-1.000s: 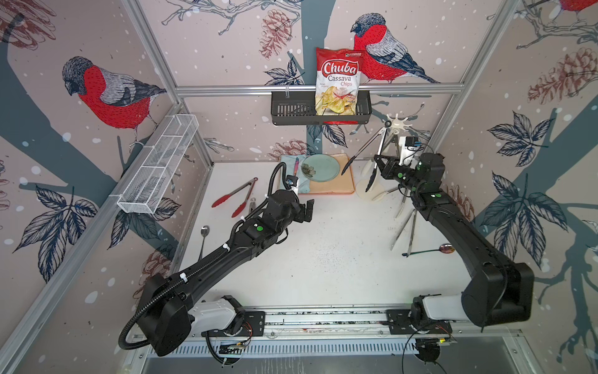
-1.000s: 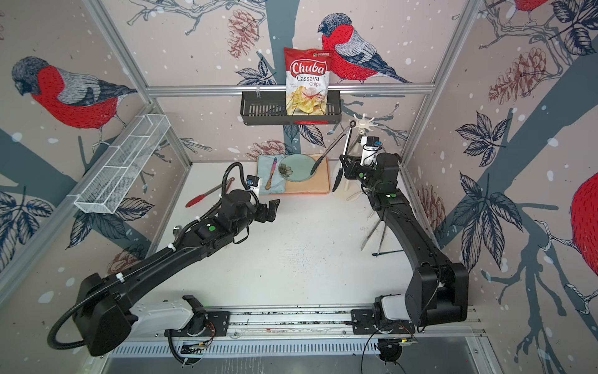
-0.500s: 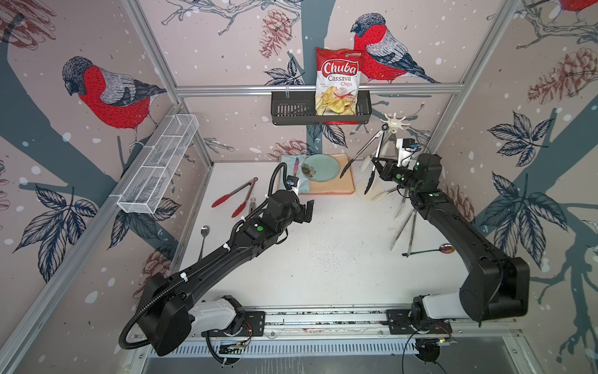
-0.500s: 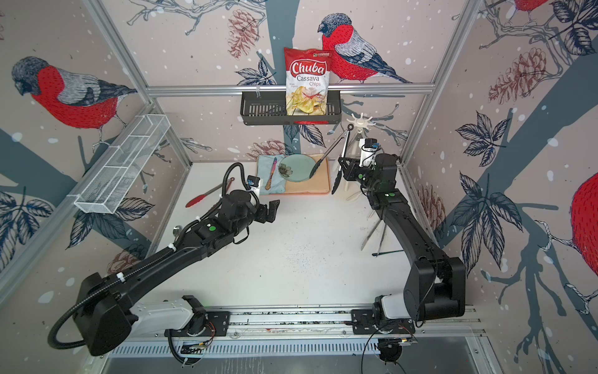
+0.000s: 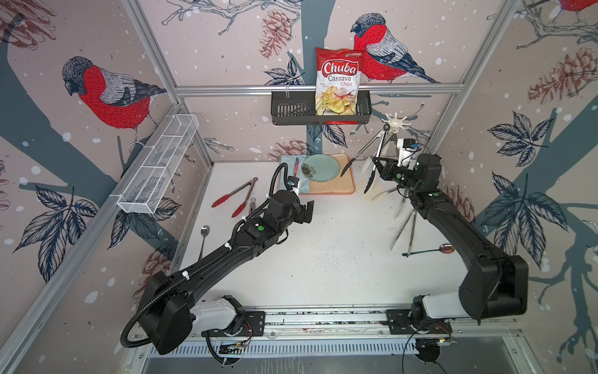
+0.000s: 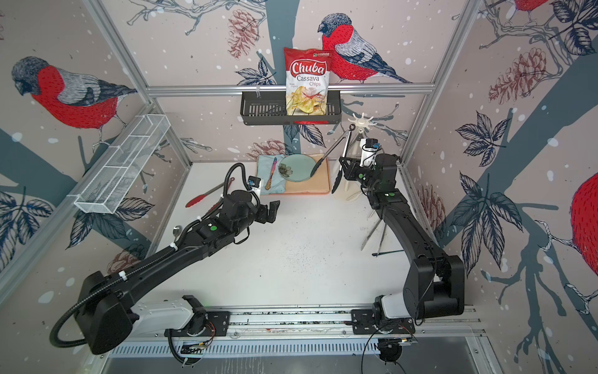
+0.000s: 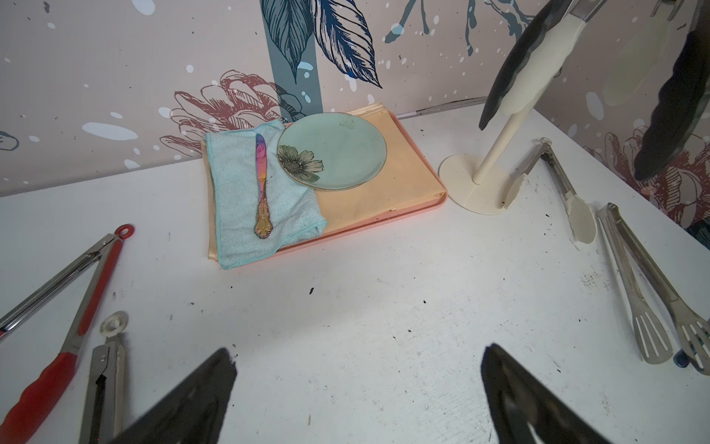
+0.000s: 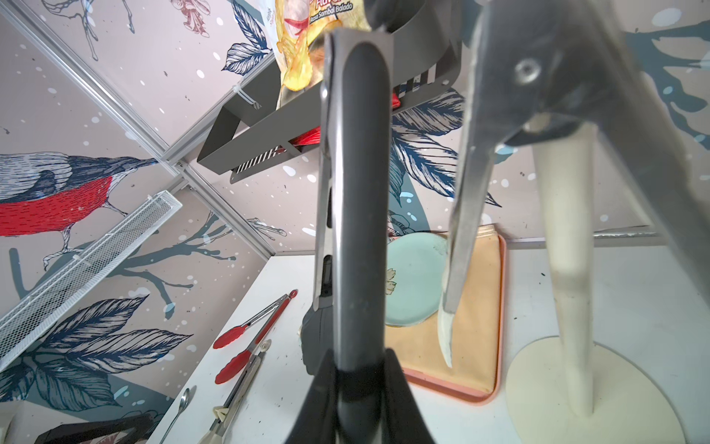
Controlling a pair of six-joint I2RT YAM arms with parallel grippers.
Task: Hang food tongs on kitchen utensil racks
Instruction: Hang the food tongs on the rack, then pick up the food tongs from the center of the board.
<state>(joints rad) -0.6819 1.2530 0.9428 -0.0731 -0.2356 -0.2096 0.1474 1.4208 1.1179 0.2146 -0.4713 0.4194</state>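
You kept the right gripper (image 5: pixel 375 161) clamped on the black-tipped steel tongs (image 5: pixel 363 152), loop at the cream star-crowned rack (image 5: pixel 395 121); release remained outstanding.

Black left arm (image 5: pixel 223 259) and right arm (image 5: pixel 453 223) bear green dots.

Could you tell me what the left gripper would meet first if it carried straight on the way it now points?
Most likely the bare white tabletop, short of the pink tray: in the left wrist view the open left gripper angles down at it, with nothing between. Depth is hard to judge.
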